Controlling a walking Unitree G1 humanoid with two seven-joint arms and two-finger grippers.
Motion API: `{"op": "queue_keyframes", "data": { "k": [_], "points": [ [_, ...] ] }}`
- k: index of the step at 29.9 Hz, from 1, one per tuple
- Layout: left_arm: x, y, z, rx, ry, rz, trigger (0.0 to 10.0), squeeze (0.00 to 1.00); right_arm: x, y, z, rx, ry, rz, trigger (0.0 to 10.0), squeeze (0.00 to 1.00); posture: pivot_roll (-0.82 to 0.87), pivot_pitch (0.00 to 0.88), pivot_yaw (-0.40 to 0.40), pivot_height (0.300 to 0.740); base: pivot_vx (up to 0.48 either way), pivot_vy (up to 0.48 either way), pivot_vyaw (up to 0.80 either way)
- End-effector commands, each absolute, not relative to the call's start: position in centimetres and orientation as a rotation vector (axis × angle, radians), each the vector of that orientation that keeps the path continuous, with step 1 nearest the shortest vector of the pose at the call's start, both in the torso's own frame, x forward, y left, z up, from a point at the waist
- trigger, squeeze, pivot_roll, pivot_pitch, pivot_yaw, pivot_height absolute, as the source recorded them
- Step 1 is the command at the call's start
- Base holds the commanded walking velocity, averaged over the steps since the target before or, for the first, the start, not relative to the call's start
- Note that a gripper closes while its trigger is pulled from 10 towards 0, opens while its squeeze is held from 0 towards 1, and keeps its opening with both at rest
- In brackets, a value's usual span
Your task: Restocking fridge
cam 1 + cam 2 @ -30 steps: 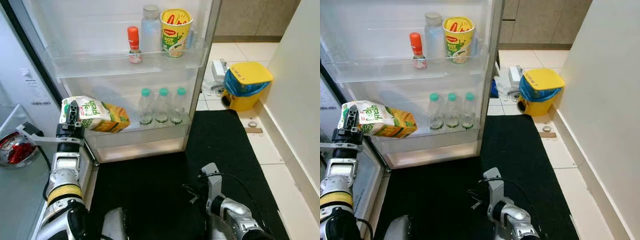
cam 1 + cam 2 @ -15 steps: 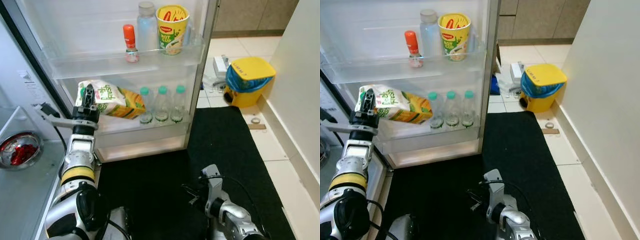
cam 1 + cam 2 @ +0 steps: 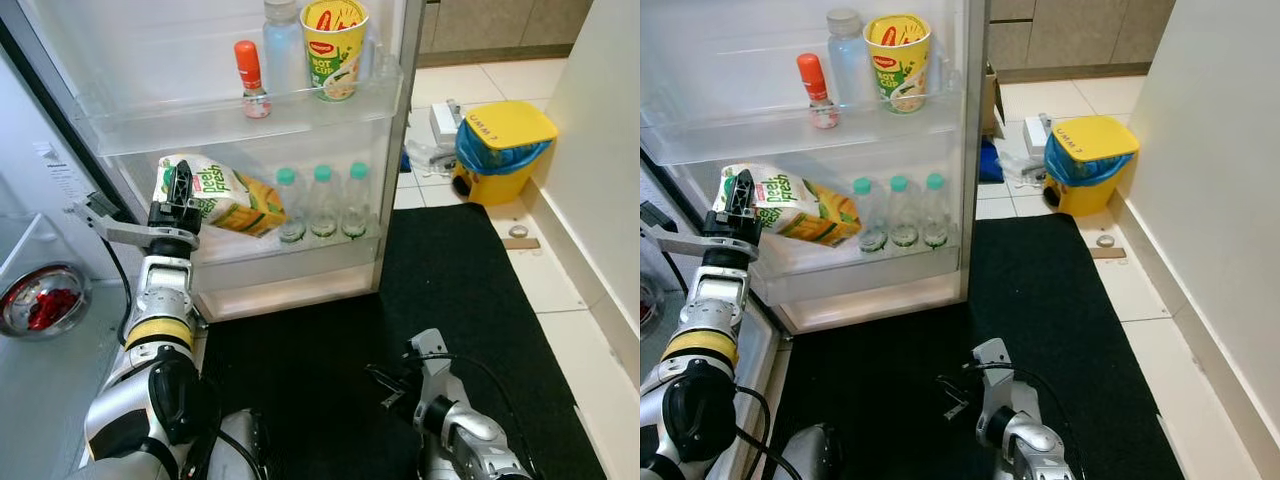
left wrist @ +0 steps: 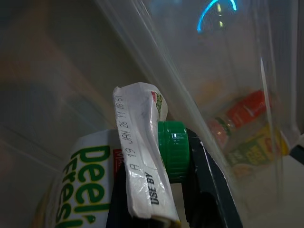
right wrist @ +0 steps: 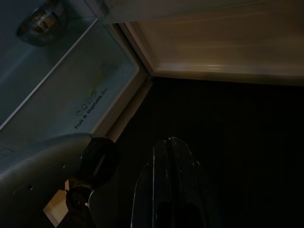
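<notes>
Our left gripper [image 3: 178, 190] is closed on the juice carton [image 3: 222, 194], held tilted just beside the three water bottles [image 3: 322, 203]; right gripper [image 5: 169, 156] closed.

We see a yellow bin [image 3: 503, 140] with a blue liner on the tiled floor [image 3: 570, 300]. A black mat [image 3: 450, 290] lies just beside it.
</notes>
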State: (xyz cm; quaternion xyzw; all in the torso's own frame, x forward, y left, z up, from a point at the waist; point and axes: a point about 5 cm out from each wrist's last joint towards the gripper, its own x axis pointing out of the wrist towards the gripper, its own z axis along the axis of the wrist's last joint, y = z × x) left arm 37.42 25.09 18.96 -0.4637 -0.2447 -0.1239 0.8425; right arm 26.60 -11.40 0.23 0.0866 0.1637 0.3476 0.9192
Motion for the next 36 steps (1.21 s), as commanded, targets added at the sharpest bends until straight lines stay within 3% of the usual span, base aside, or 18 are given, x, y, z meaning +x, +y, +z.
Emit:
{"op": "queue_keyframes", "data": {
  "k": [1, 10, 36],
  "points": [
    [37.4, 26.2, 20.0, -0.932, -0.549, -0.243, 10.0, 0.00, 26.2, -11.4, -0.1, 0.188, 0.343, 0.705, 10.0, 0.00, -0.12, 0.229, 0.069, 0.460, 0.000, 0.000, 0.00],
    [37.8, 26.5, 20.6, -0.897, -0.538, -0.197, 10.0, 0.00, 25.9, -11.4, 0.3, 0.189, 0.318, 0.714, 10.0, 0.00, -0.13, 0.259, 0.070, 0.460, 0.000, 0.000, 0.00],
    [39.8, 23.8, 24.0, -0.821, -0.505, -0.263, 10.0, 0.00, 22.9, -10.6, 5.3, 0.230, 0.158, 0.764, 10.0, 0.00, -0.19, 0.475, 0.097, 0.460, 0.000, 0.000, 0.00]
  ]
}}
